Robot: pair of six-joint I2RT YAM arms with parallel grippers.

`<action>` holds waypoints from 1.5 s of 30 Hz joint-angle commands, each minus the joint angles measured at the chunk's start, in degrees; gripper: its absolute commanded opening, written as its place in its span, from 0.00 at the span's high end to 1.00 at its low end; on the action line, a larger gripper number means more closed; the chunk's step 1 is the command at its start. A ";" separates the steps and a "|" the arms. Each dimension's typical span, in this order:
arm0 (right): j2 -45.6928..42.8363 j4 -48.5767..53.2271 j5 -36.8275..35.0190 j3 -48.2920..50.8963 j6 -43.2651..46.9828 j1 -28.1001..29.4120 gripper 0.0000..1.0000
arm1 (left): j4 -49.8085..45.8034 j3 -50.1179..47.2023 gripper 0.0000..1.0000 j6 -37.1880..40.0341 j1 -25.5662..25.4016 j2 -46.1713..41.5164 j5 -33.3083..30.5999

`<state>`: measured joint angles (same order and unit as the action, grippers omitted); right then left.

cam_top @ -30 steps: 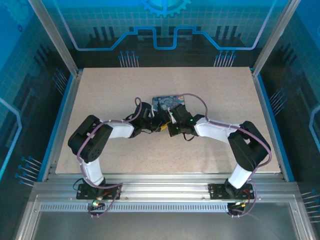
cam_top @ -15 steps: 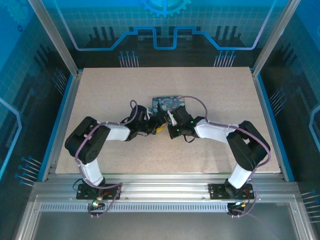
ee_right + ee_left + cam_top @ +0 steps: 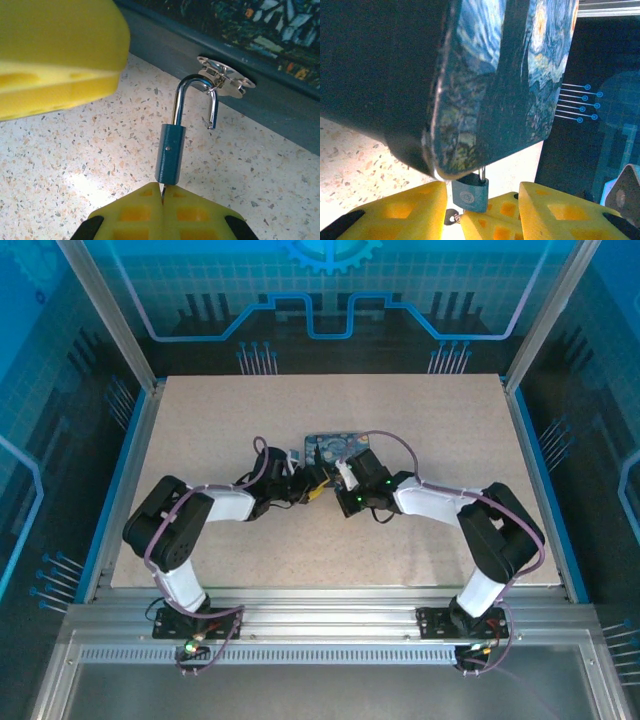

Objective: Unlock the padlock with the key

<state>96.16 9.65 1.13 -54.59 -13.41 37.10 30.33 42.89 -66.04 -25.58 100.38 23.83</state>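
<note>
The padlock has a blue-grey body and hangs low against the front wall of the tin, just above the speckled table. Its shackle has one leg seated in the body. The other end is out of the body and hooks through the small metal hasp on the tin. The padlock's underside is hidden by the right claw, whose yellow fingers are pressed together directly below it. They pinch a thin sliver of metal, the key, and nearly all of it is covered by the pads. In the left wrist view a small metal loop shows beside the padlock's base, too cut off to identify. The left claw stands apart, with a finger on either side of the padlock and the right claw's tips. One of its fingers is blurred and well clear of the shackle. From above, both wrists crowd together at the tin's near edge, and the padlock cannot be made out under them.
</note>
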 commanded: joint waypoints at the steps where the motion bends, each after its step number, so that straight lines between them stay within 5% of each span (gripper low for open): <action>1: -0.51 1.36 3.17 -0.66 2.41 -1.40 1.00 | 0.92 -0.27 0.58 0.73 0.87 -1.85 -0.28; 33: 2.03 5.00 4.52 -3.79 11.99 -1.95 1.00 | -1.52 5.36 0.57 5.74 4.21 -0.50 -2.41; 45: 2.27 6.32 4.86 -4.38 15.40 -1.42 1.00 | -0.80 0.71 0.55 4.51 4.40 -4.60 -1.52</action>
<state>97.54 14.41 4.99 -57.45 0.01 35.55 28.84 45.06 -62.43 -21.69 98.04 22.52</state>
